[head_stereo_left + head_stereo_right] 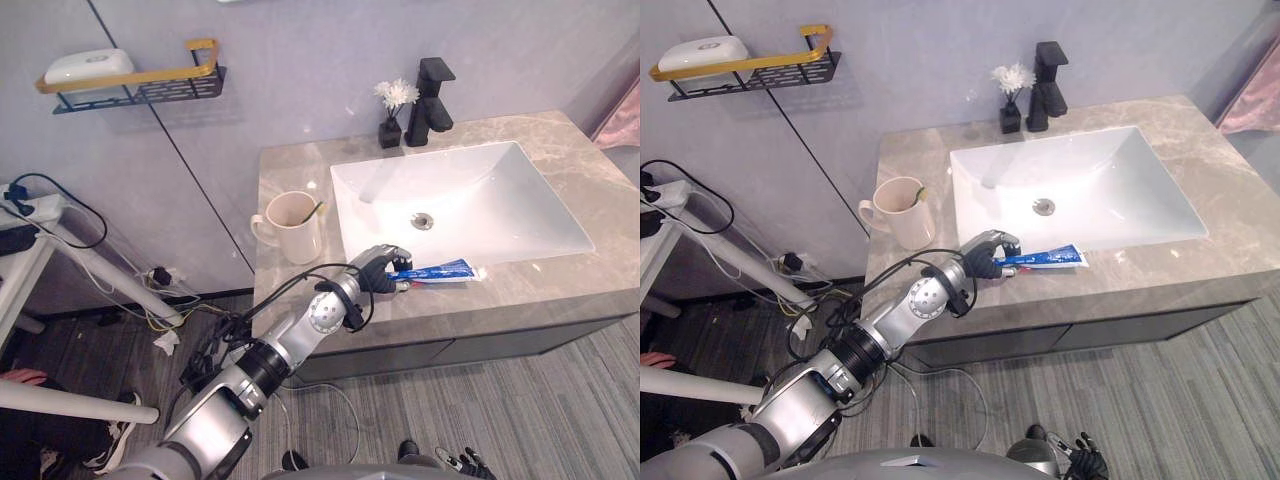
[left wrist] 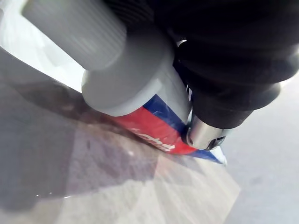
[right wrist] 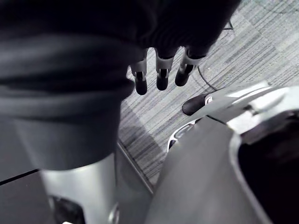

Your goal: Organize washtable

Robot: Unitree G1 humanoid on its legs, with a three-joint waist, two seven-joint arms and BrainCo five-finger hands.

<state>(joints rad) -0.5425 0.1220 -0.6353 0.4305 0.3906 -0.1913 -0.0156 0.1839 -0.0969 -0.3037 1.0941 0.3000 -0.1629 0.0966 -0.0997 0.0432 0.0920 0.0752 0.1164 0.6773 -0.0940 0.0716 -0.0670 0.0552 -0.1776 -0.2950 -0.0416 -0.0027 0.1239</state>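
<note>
Left robot hand (image 1: 383,268) is at the bench's front edge, fingers curled down over one end of the toothpaste tube (image 1: 442,270) and clamped on it. In the left wrist view the thumb and fingers grip the red-and-blue tube between them. The tube lies lengthwise along the narrow strip of bench (image 1: 560,150) between the sink (image 1: 520,200) and the front edge, its far end pointing toward the right-hand side. Taking it by one end makes sense here, since the strip leaves little room for fingers on either side.

Right robot hand (image 3: 161,74) hangs low over the floor, fingers loose and apart, holding nothing.

The mug (image 1: 290,228) stands near the bench's left edge, just beside the sink's front-left corner. A thin green stick (image 1: 314,211) leans in it, probably a toothbrush, so the mug is the likely home for the tube.

Counted:
- one toothpaste tube
- one mug with one stick in it
- one black tap (image 1: 430,100) at the back edge
- one small dark vase of white flowers (image 1: 391,128) just beside the tap
- one wall shelf (image 1: 150,90) up to the left, carrying one white dish-like thing (image 1: 88,68)
</note>
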